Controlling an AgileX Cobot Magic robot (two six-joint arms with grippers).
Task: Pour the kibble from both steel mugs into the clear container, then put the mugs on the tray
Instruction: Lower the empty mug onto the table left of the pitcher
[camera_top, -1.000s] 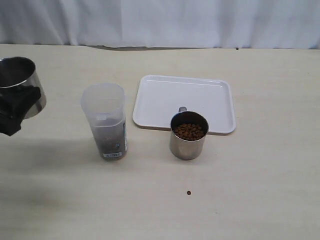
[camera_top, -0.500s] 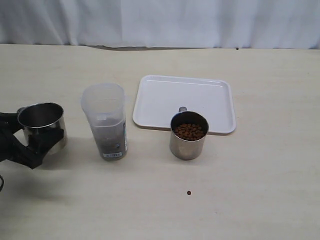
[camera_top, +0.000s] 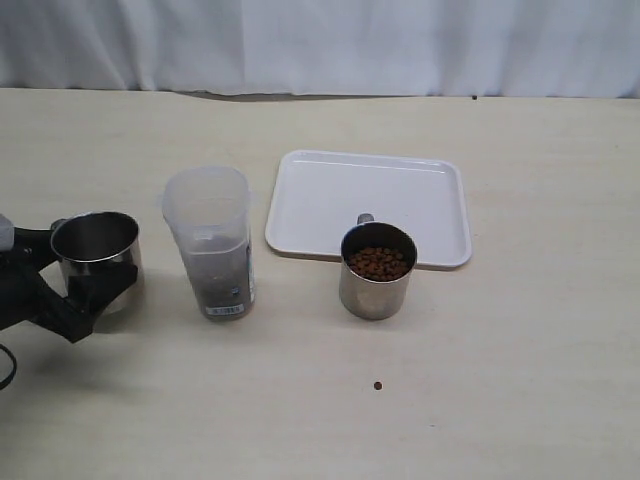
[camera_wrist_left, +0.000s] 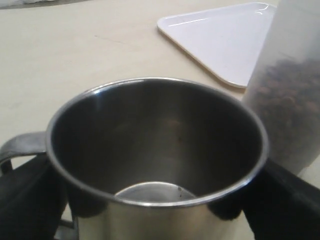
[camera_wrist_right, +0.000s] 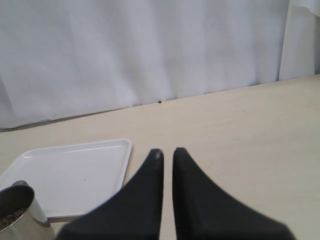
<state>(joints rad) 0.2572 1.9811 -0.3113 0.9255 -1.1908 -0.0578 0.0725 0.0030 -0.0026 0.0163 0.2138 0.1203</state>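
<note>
The left gripper (camera_top: 68, 275), cut off at the frame's left edge and partly hidden by the empty mug (camera_top: 97, 255), clasped that mug at mid-left. I could not tell whether it touched the table (camera_top: 500, 380). The right gripper (camera_wrist_right: 167, 155), unseen in the exterior view, was pinched together. Left of centre, the frosted container (camera_top: 212, 245) held kibble (camera_top: 222, 275) low down. The full mug (camera_top: 377, 270) stood at centre, overlapping the lower rim of the tray (camera_top: 370, 190).

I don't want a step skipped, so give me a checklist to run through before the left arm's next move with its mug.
1. Held steel mug emptied: ok, bare inside.
2. Left gripper gripping it, fingers either side: ok.
3. White tray free: ok, nothing on it.
4. Second steel mug emptied: not ok, full of kibble.
5. Right gripper open for it: not ok, shut.
6. Spills: not ok, one pellet on the table.
</note>
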